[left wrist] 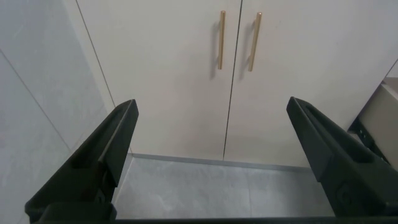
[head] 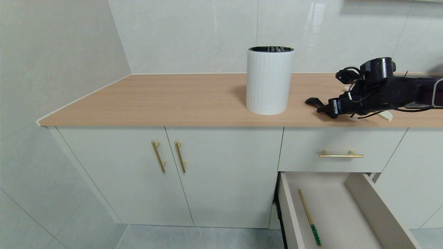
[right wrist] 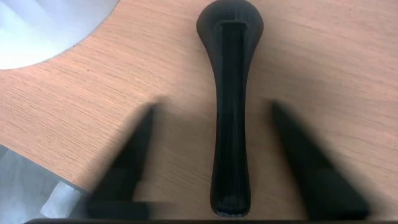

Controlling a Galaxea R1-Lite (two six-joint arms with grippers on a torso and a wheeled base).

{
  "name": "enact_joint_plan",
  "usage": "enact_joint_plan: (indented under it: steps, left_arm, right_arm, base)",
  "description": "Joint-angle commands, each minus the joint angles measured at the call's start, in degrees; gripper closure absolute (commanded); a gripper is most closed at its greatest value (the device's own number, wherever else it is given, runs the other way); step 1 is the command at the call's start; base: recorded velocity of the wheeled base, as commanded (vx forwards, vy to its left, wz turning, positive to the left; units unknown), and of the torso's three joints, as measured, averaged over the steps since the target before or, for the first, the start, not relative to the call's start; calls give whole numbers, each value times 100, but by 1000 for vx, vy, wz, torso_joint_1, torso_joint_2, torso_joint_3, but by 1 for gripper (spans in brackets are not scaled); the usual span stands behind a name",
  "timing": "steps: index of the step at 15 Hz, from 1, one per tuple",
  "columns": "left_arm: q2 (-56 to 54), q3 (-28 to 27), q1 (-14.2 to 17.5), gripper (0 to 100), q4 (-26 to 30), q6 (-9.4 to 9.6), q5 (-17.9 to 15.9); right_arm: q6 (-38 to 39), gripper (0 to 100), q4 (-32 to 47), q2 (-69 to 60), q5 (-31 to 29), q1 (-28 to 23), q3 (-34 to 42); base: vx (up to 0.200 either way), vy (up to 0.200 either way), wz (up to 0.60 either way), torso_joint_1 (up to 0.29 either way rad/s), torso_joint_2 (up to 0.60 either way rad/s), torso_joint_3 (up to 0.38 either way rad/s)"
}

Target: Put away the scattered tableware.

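Lying between spread right jaws, a black grooved handle (right wrist: 230, 106), rounded at one end; left jaws spread.

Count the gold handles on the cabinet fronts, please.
3. An upright left door handle and right door handle meet at the double doors; a horizontal drawer handle sits on the shut drawer. The open drawer below may hide another.

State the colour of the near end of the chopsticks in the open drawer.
Green, on pale wooden chopsticks; the head view shows it best.
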Motion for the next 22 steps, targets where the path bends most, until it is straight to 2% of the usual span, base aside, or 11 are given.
enact_joint_plan:
  steps: [1,6,8,10,12,18,22]
  left_arm:
    - [0,1,0,0,-2,-4,2]
    - [0,1,0,0,-2,-4,2]
    - [0,1,0,0,-2,-4,2]
    - [0,1,0,0,-2,-4,2]
    - [0,1,0,0,-2,-4,2]
    - [0,1,0,0,-2,-4,2]
    - [0,1,0,0,-2,-4,2]
  right_arm:
    - [-1,100,6,20,2,4,15]
    - [8,100,32,-7,-60,4,24]
    - [87,100,76,-349,-350,4,103]
    - [351,100,393,-982,-596,-4,296]
    - [649,100,1131,-1958,-737,-22,683]
    - [878,100,1298,-4507,-772,-180,3566]
    - [957,100,1272,-5412,-745,-163,5447]
  base:
    - [0,0,0,0,0,0]
    - [0,0,0,0,0,0]
    - [0,0,0,0,0,0]
    - [0,0,0,0,0,0]
    - [0,0,0,0,0,0]
    - [0,0,0,0,0,0]
    - [0,0,0,0,0,0]
